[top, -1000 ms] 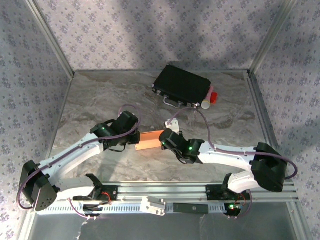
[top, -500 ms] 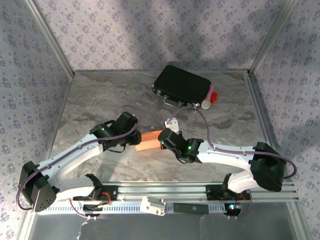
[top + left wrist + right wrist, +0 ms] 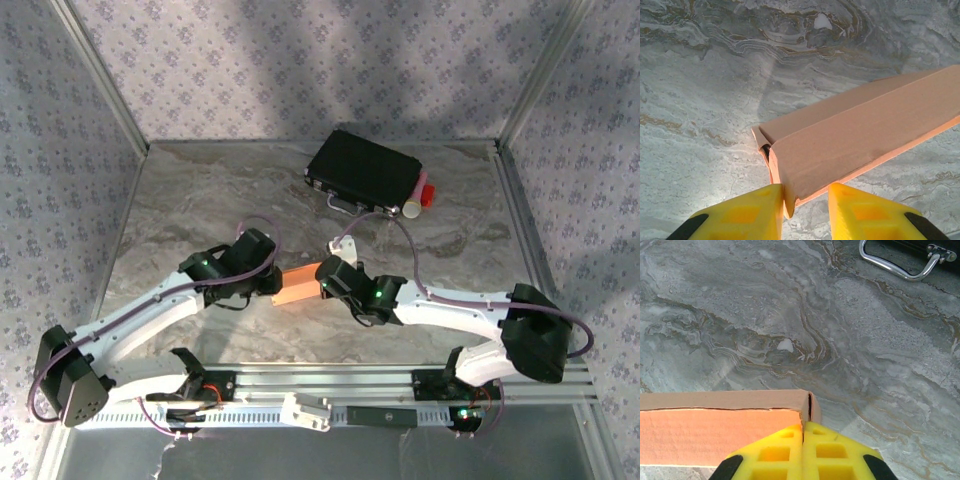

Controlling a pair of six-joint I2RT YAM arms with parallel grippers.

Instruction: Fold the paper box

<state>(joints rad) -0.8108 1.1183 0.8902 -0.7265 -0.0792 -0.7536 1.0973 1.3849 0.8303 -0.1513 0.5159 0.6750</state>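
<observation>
The left arm has moved a little toward the front of the table. The left pincer (image 3: 805,195) has also slackened. Its yellow fingers now stand apart astride the box's end corner, one touching and the other just clear. That looks like a regrip rather than a finished fold. The box is held up over the middle of the table (image 3: 190,200), between the arms. The right pincer (image 3: 803,429) is pressed together at the opposite end, nipping a thin wall. Both forearms reach low and inward, wrists facing across the box.
</observation>
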